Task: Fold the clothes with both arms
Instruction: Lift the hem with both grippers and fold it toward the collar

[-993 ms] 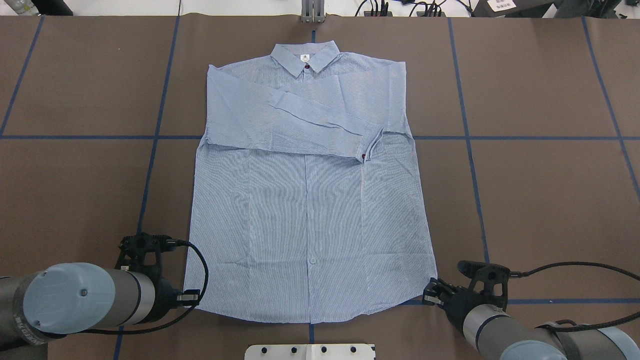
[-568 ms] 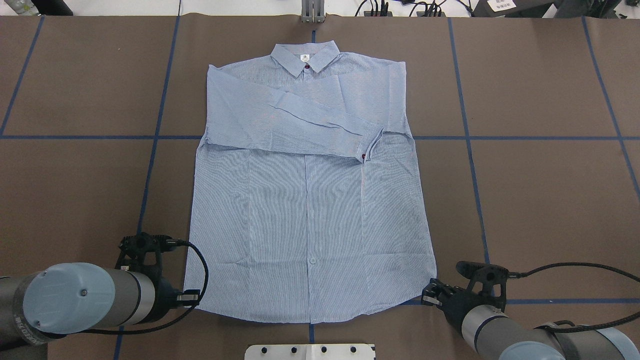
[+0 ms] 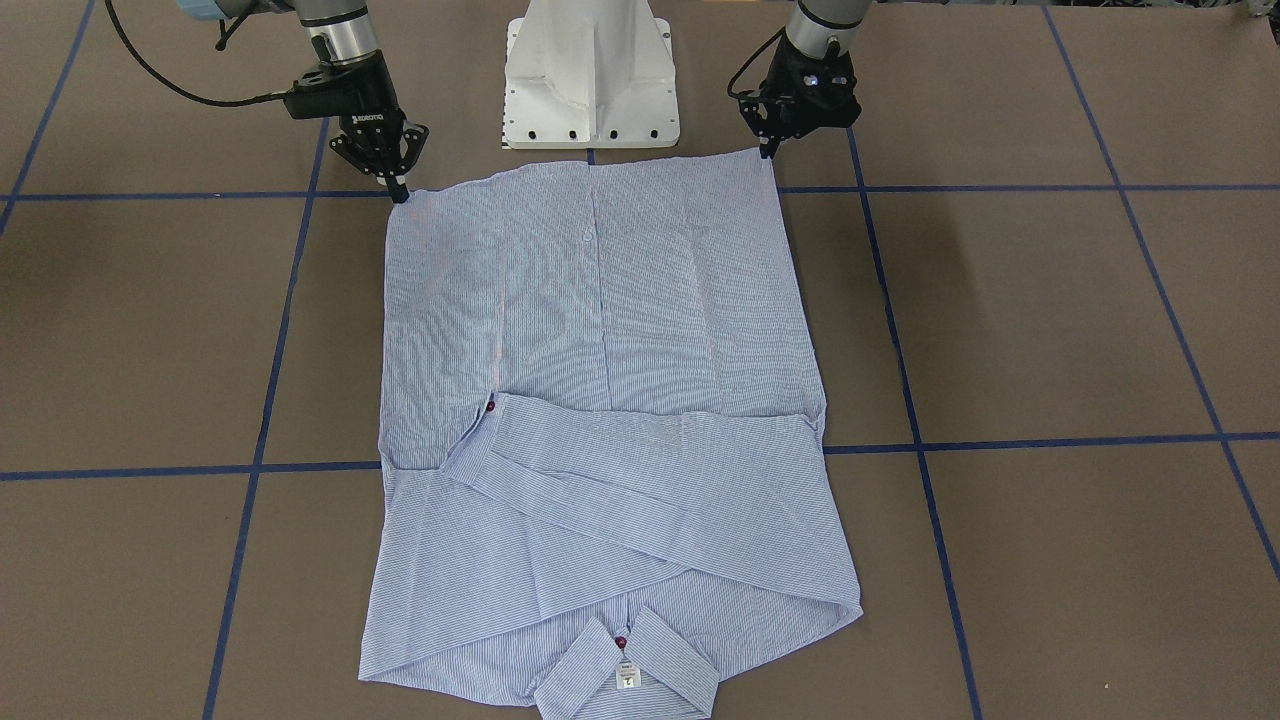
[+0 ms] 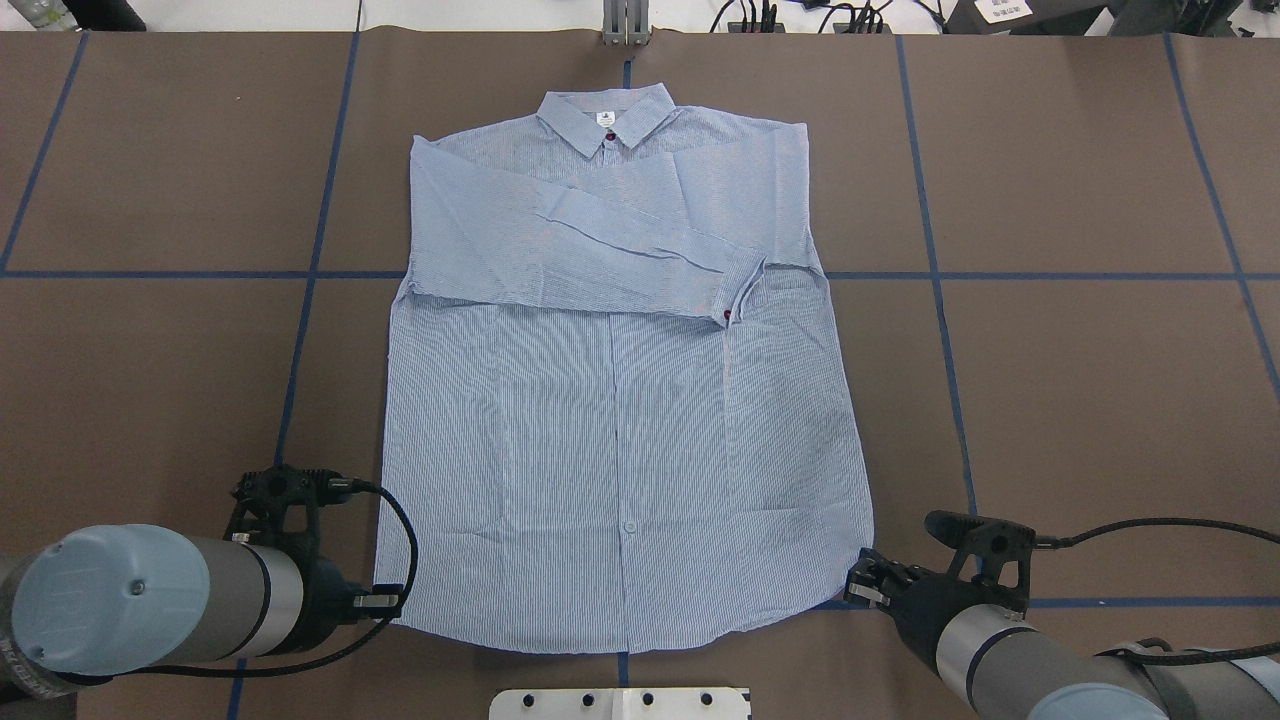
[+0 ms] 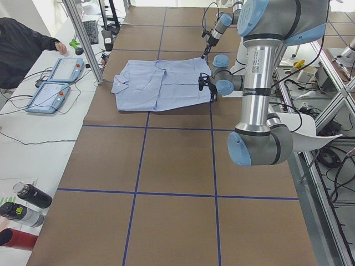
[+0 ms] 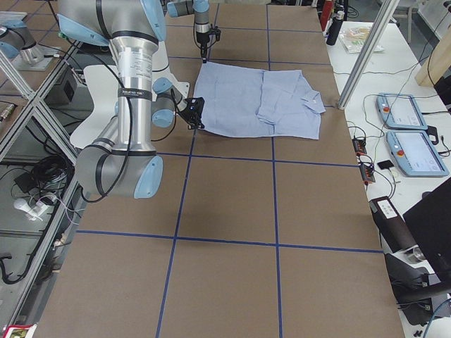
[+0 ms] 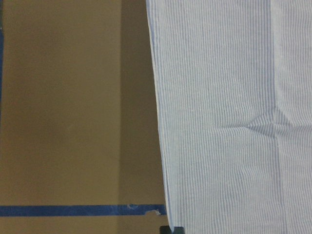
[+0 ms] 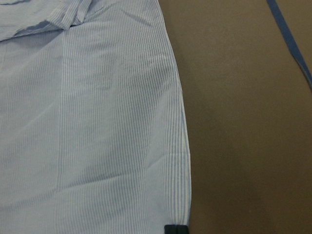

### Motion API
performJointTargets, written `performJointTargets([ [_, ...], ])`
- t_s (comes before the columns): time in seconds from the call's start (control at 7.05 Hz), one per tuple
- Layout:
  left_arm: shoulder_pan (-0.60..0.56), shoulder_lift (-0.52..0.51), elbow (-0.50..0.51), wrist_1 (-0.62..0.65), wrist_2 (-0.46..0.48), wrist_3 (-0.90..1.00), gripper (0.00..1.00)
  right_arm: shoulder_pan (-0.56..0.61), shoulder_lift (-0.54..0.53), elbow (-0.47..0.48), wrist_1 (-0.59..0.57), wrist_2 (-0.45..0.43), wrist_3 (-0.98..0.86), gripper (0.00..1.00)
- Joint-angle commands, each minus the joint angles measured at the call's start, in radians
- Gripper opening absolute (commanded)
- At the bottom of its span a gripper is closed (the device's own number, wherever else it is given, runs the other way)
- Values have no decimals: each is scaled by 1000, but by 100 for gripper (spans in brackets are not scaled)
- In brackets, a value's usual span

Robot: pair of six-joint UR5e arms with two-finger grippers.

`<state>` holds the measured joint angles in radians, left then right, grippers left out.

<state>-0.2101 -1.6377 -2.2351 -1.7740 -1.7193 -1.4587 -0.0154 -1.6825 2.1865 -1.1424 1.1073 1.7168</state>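
Observation:
The light blue striped shirt (image 4: 620,420) lies flat on the brown table, front up, collar (image 4: 605,118) at the far end. Both sleeves are folded across the chest. My left gripper (image 4: 385,598) is shut on the near left hem corner; it also shows in the front view (image 3: 768,148). My right gripper (image 4: 858,585) is shut on the near right hem corner; it also shows in the front view (image 3: 400,188). In each wrist view the shirt (image 7: 229,112) (image 8: 97,122) runs down to the dark fingertips at the bottom edge.
The white pedestal base (image 3: 590,80) stands just behind the hem, between the arms. Blue tape lines (image 4: 1000,275) cross the brown table cover. Teach pendants (image 5: 55,83), bottles (image 5: 28,202) and a person (image 5: 22,39) are beyond the table's far side.
The whole shirt has slid a little toward the robot, hem and collar alike. Both arms have drawn back slightly.

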Motion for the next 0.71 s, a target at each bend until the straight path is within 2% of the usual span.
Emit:
performJointTargets([
  [0.0,0,-1,-119,55,-75,-3,0,-8,-78,247,-115,124,14,0],
  [0.14,0,-8,-240,162,-139,-3,0,-8,-82,377,-220,187,14,0],
  [0.28,-6,-14,-317,229,-178,-2,0,-3,-77,515,-357,239,14,0],
  [0.43,-18,-34,-348,269,-209,-2,0,35,-48,566,-452,277,14,0],
  [0.57,-35,-62,-333,313,-212,4,0,85,7,553,-523,293,6,0],
])
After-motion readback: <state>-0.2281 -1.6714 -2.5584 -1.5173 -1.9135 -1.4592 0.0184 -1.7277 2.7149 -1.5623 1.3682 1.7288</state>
